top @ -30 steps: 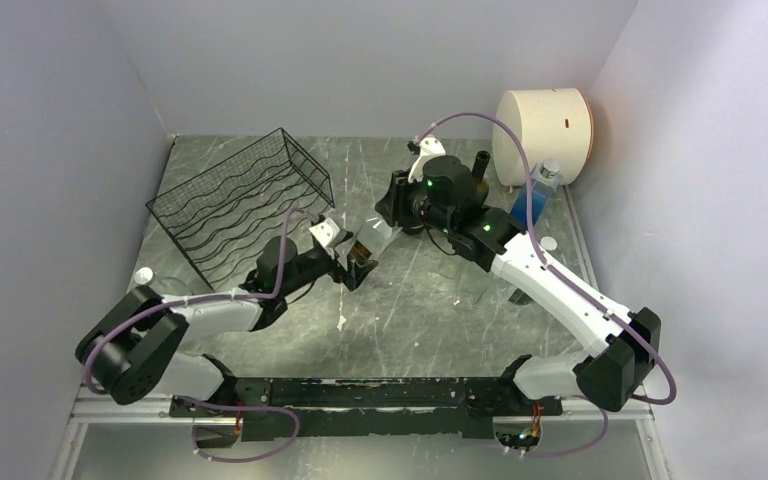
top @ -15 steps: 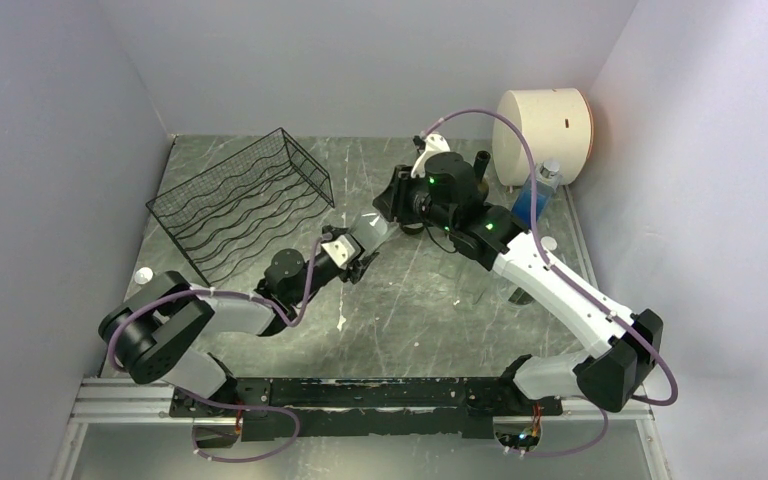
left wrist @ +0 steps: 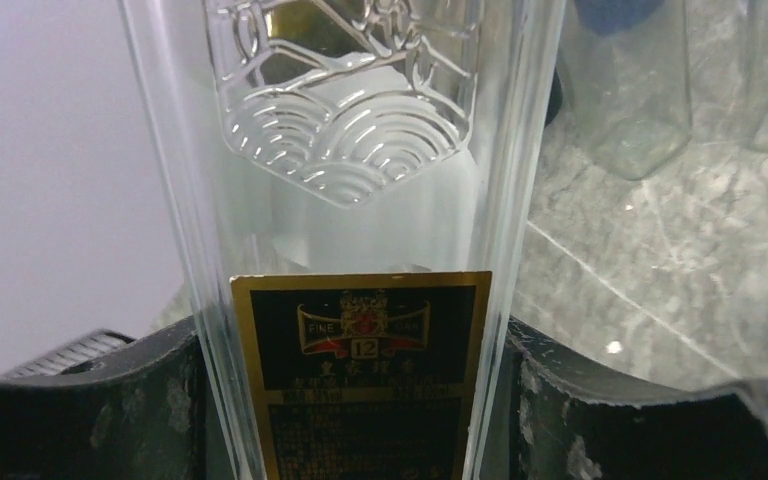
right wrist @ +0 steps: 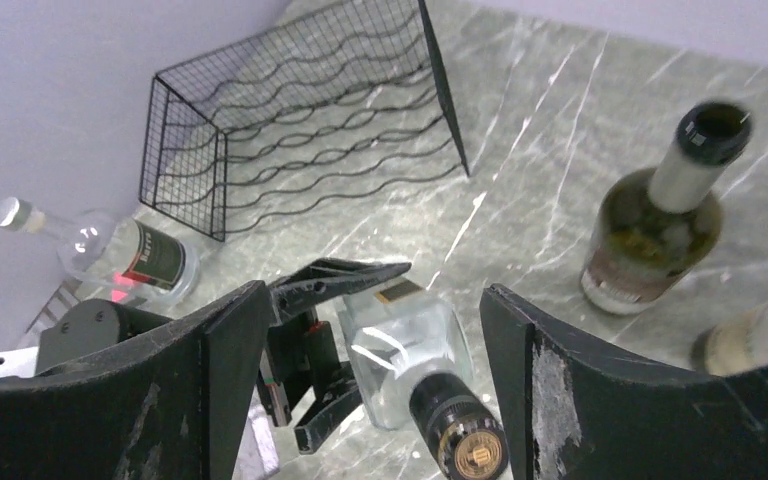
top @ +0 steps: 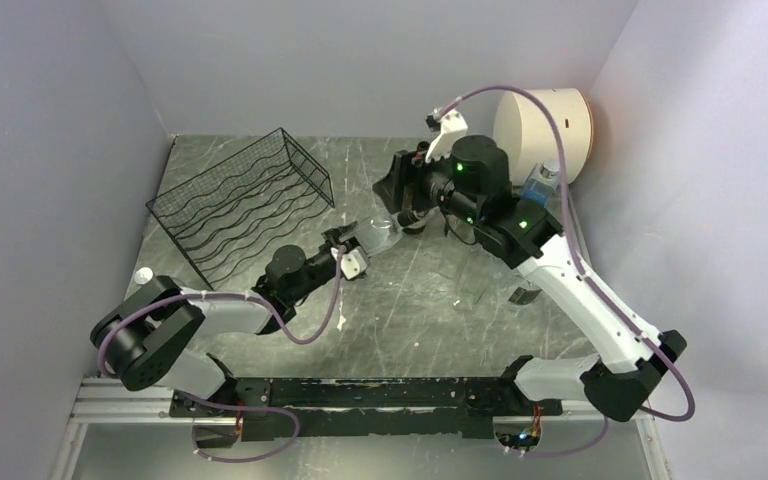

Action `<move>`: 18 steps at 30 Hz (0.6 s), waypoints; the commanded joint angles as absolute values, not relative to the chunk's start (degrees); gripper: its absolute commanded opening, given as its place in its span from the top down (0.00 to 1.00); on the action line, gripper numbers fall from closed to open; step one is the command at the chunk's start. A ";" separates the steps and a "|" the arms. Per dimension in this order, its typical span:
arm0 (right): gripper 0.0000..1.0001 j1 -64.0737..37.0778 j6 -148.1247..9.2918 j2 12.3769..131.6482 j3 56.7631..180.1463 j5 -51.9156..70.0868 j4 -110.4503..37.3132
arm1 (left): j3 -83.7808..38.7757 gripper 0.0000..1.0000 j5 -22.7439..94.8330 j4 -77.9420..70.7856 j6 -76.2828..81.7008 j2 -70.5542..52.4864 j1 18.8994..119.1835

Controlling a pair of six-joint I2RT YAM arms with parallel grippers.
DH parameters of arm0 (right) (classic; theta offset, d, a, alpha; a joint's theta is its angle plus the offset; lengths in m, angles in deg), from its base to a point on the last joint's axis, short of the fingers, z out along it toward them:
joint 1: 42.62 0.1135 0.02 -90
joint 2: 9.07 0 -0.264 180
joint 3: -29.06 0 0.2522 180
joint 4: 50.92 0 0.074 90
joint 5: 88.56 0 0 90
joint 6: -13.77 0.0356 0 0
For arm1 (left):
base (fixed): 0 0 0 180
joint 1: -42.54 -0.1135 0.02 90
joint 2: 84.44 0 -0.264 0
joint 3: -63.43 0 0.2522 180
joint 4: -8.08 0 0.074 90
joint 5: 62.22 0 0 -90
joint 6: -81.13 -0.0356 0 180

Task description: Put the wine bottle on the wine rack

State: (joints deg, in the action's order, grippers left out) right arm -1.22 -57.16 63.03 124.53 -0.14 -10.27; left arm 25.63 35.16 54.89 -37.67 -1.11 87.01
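With the right jaws spread apart around its capped neck, the clear wine bottle (right wrist: 400,345) leans tilted over the table (top: 430,300), beside the wine rack (top: 245,200), clamped low down by the left jaws alone, so the smooth glass could slip or swing down.

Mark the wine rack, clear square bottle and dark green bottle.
wine rack (top: 242,210): top view, wavy tier rods.
clear square bottle (left wrist: 345,150): left wrist view, embossed glass face.
dark green bottle (right wrist: 652,215): right wrist view, its shoulder.
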 commanded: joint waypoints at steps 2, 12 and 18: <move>0.19 -1.12 -66.18 62.60 132.89 -3.27 0.01 | 17.38 0.93 41.16 56.69 -56.38 -5.97 87.33; 0.13 -1.06 -74.10 60.94 135.52 2.67 10.40 | 5.95 0.93 49.50 35.52 -75.60 -13.03 87.28; 0.12 -1.03 -74.18 60.89 133.36 7.24 11.31 | 3.36 0.93 50.71 27.74 -81.43 -14.13 87.28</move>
